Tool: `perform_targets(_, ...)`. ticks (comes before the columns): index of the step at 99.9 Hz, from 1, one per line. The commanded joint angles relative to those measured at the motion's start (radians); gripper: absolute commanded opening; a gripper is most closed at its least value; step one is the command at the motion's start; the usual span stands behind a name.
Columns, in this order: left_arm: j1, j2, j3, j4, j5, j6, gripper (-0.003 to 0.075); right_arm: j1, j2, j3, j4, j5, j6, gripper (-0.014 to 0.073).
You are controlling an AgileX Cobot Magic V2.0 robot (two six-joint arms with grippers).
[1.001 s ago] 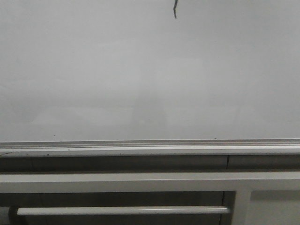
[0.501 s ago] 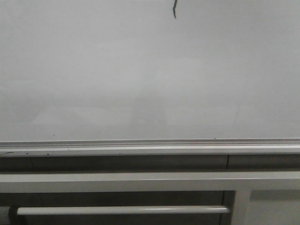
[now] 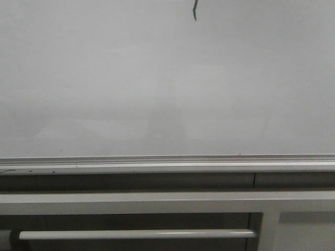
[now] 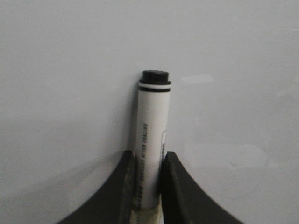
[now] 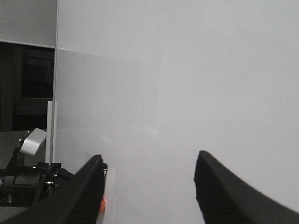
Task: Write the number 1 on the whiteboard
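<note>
The whiteboard fills most of the front view, edged below by a silver rail. The number 1 is a short dark kinked stroke at the top edge, right of centre. No gripper shows in the front view. In the left wrist view my left gripper is shut on a white marker with a black end that points up. In the right wrist view my right gripper is open and empty, facing the board.
Below the rail run a white frame panel and a white horizontal bar. In the right wrist view the board's side edge shows, with a dark room and some dark equipment beyond it.
</note>
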Motion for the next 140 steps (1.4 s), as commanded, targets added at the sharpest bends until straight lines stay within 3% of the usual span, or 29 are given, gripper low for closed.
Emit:
perform_targets(1, 0.001, 0.025, -0.030, -0.018, -0.111, 0.006, -0.0020, -0.002, -0.007, -0.033, 0.033, 0.023, -0.006, 0.0386)
perform_targets(140, 0.001, 0.088, -0.030, -0.018, -0.122, 0.031, -0.0020, -0.002, -0.007, -0.033, 0.033, 0.023, -0.006, 0.0386)
